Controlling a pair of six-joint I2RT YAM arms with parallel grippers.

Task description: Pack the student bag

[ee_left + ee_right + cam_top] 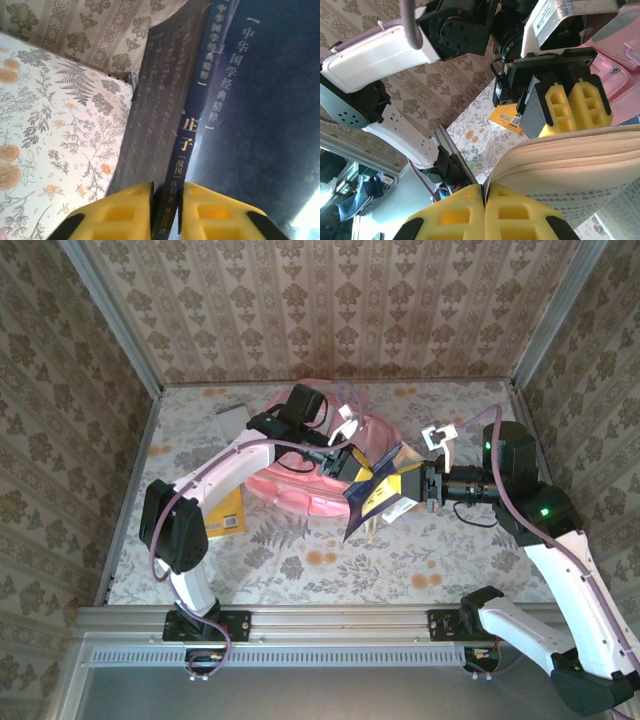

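Two hands share one dark blue book [385, 502]. Entries run left to right across the overhead view.

1. Yellow book [228, 517]: flat on the worktop [330, 560], at 8 o'clock from the bag and partly under my left arm. It is clear of the route.
2. Student bag [283, 492]: pink, lying mid-worktop at 9 o'clock from the dark blue book, just beside it and beneath my left wrist. I cannot make out its opening.
3. Left hand [347, 466]: nearly closed, with yellow fingers [117, 217] clamped on either side of the dark blue book's spine. It is the nearer hand to the bag.
4. Dark blue book: spans the gap between both hands, long axis roughly 8-to-2, covers splayed and pages fanned.
5. Right hand [428, 485]: at 3 o'clock from the book, fully closed, pinching what looks like a thin cover or leaf at the book's edge.

Judgement: the book must go into the bag. My own left arm lies across the bag and is the main obstruction, and the loose cover could snag on the fabric.
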